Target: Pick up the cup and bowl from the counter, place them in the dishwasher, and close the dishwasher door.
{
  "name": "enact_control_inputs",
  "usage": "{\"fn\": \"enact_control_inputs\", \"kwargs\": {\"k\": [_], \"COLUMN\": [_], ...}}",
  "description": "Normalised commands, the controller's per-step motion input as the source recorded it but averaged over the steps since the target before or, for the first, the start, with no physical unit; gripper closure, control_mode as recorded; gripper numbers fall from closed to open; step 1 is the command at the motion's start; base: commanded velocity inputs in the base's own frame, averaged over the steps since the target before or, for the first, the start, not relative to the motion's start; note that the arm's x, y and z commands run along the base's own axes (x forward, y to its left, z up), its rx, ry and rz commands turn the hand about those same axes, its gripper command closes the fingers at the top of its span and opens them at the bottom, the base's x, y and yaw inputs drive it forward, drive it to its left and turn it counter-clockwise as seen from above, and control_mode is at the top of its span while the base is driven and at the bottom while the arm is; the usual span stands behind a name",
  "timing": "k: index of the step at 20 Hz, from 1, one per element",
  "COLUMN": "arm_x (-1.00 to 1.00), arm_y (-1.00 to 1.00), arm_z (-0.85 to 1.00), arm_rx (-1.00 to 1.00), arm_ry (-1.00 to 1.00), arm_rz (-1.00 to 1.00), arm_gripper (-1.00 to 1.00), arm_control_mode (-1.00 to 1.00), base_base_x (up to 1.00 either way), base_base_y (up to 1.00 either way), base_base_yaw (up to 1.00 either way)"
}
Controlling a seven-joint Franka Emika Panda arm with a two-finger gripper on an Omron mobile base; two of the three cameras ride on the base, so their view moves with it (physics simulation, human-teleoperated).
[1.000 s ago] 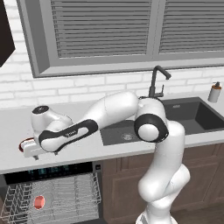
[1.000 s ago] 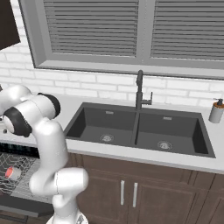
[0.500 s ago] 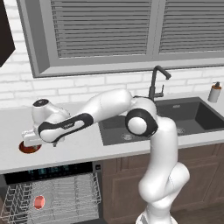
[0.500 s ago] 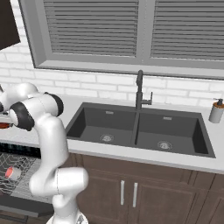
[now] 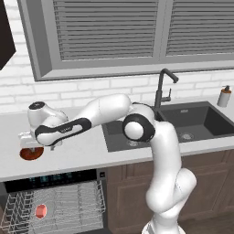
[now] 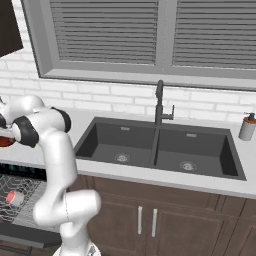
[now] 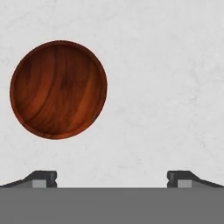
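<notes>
The bowl (image 7: 58, 89), a shallow red-brown dish, sits on the light counter (image 7: 166, 78), up and left of my fingertips in the hand view. My gripper (image 7: 112, 179) hangs open above the counter, pointing down, with nothing between its fingers. In the left base view the gripper (image 5: 28, 145) hovers just over the bowl (image 5: 32, 153) at the counter's left end. Below it the dishwasher (image 5: 55, 176) stands open with its wire rack (image 5: 68, 205) pulled out. The cup (image 5: 41, 211) lies on its side in the rack, also seen as the cup (image 6: 12, 198) from the right.
A dark double sink (image 5: 183, 125) with a black faucet (image 5: 161, 87) lies to the right of the arm. A soap dispenser (image 5: 223, 96) stands at the far right. Brown cabinets (image 6: 150, 220) run under the counter.
The hand has shifted a little left and risen slightly over the bowl. Its jaws stayed open, and the bowl and cup have not moved.
</notes>
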Motion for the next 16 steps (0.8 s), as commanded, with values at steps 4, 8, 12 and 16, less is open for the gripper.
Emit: {"fn": "enact_control_inputs", "kwargs": {"k": [4, 8, 12, 16], "arm_x": [0.12, 0.06, 0.08, 0.19], "arm_y": [0.19, 0.12, 0.08, 0.12], "arm_z": [-0.07, -0.16, -0.31, -0.36], "arm_rx": [0.00, 0.00, 0.00, 0.00], "arm_ry": [-0.02, 0.00, 0.00, 0.00], "arm_rz": [-0.08, -0.07, -0.06, -0.07], "arm_gripper": [-1.00, -1.00, -1.00, -1.00], "arm_control_mode": [-1.00, -1.00, -1.00, -1.00], "base_base_x": [0.00, 0.00, 0.00, 0.00], "base_base_y": [0.00, 0.00, 0.00, 0.00], "base_base_yaw": [0.00, 0.00, 0.00, 0.00]}}
